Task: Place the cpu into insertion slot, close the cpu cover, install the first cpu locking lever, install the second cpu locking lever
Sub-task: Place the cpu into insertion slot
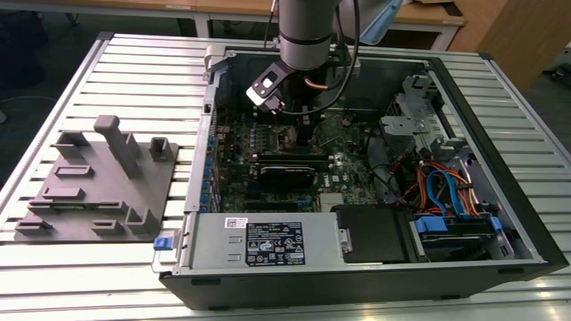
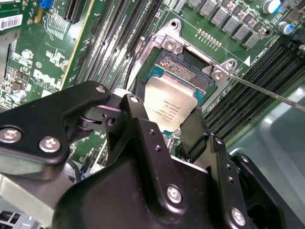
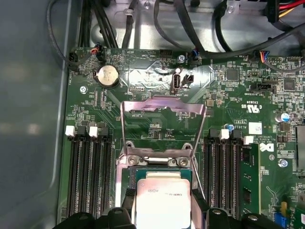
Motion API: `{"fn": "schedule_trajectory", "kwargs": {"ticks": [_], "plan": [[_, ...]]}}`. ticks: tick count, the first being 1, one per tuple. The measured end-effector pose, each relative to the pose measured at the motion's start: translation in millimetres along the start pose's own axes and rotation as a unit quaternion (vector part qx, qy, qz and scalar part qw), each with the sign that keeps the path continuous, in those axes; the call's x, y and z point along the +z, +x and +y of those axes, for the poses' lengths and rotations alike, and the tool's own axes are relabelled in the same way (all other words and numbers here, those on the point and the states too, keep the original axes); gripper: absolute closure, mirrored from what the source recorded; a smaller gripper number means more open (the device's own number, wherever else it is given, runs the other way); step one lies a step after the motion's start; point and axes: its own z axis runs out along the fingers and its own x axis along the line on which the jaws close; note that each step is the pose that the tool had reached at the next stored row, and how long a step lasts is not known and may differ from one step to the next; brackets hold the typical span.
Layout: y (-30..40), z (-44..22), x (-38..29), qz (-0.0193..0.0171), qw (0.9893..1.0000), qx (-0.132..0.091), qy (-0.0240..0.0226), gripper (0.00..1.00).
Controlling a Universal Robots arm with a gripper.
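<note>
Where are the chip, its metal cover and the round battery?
chip (image 3: 163, 202), first wrist view, middle of its silvery top.
metal cover (image 3: 164, 105), first wrist view, bar opposite its hinge.
round battery (image 3: 107, 75), first wrist view, its face.

Grey metal power-supply box (image 1: 214, 257): black sticker (image 1: 275, 242) with white print and rows of small symbols, too fine to read.
Silvery flat square cpu (image 2: 170, 106) (image 3: 163, 202): lines of dark print on top in both wrist views, illegible.
Green circuit board (image 3: 214, 90): white lettering, illegible.
White triangle mark (image 2: 247, 60): on the board at the socket corner.

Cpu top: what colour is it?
The cpu is dull silvery grey, clearest in the second wrist view.
</note>
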Motion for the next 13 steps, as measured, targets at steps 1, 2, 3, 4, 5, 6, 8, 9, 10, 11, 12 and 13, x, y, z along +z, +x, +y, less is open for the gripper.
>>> {"fn": "schedule_trajectory", "kwargs": {"ticks": [1,2,3,4,5,6,8,9,10,11,12,13], "plan": [[0.0,-0.1,0.7,0.0000,1.0000,0.000,0.0000,0.46],[0.0,-0.2,1.8,0.0000,1.0000,0.000,0.0000,0.46],[0.1,-0.4,3.1,0.0000,1.0000,0.000,0.0000,0.46],[0.1,-0.9,4.2,0.0000,1.0000,0.000,0.0000,0.46],[0.1,-1.3,5.7,0.0002,1.0000,0.000,0.0000,0.46],[0.2,-1.4,7.1,0.0003,1.0000,0.000,0.0000,0.46],[0.2,-1.9,9.6,0.0005,1.0000,0.000,0.0000,0.46],[0.2,-2.3,10.6,0.0007,1.0000,0.000,0.0000,0.46],[0.2,-2.4,11.0,0.0008,1.0000,0.000,0.0000,0.46],[0.2,-2.5,11.0,0.0007,1.0000,0.000,0.0000,0.46],[0.2,-2.5,11.2,0.0008,1.0000,0.000,0.0000,0.46],[0.2,-2.5,11.3,0.0008,1.0000,0.000,0.0000,0.46]]}}
